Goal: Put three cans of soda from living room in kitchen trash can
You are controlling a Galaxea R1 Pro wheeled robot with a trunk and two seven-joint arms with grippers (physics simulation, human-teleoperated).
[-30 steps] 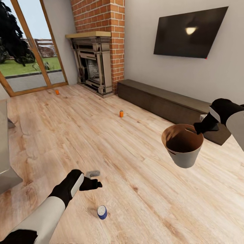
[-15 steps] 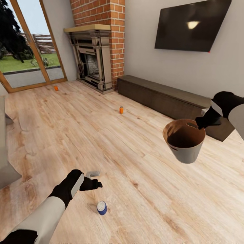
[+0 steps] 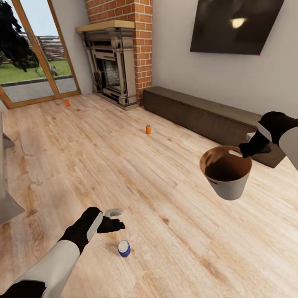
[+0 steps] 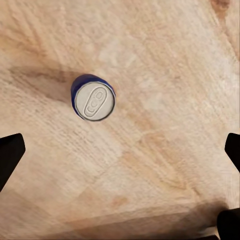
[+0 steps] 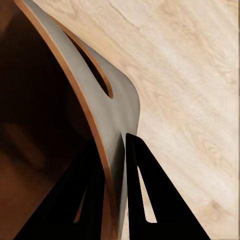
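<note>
The right end effector (image 3: 245,154) is clamped on the rim of the pale grey trash can (image 3: 227,188), held in the air above the wood plank floor (image 3: 165,194). The left end effector (image 3: 118,225) hangs with fingers spread wide, just above the upright blue soda can (image 3: 124,248). Two orange soda cans stand farther off: one (image 3: 148,129) mid-floor, another (image 3: 67,102) near the glass door (image 3: 29,54). No label is legible.

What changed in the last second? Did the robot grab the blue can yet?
Not yet. The whole view shifted, so the camera moved, not the cans. The left gripper still hovers open above the blue can, and the right gripper still holds the trash can by its rim.
</note>
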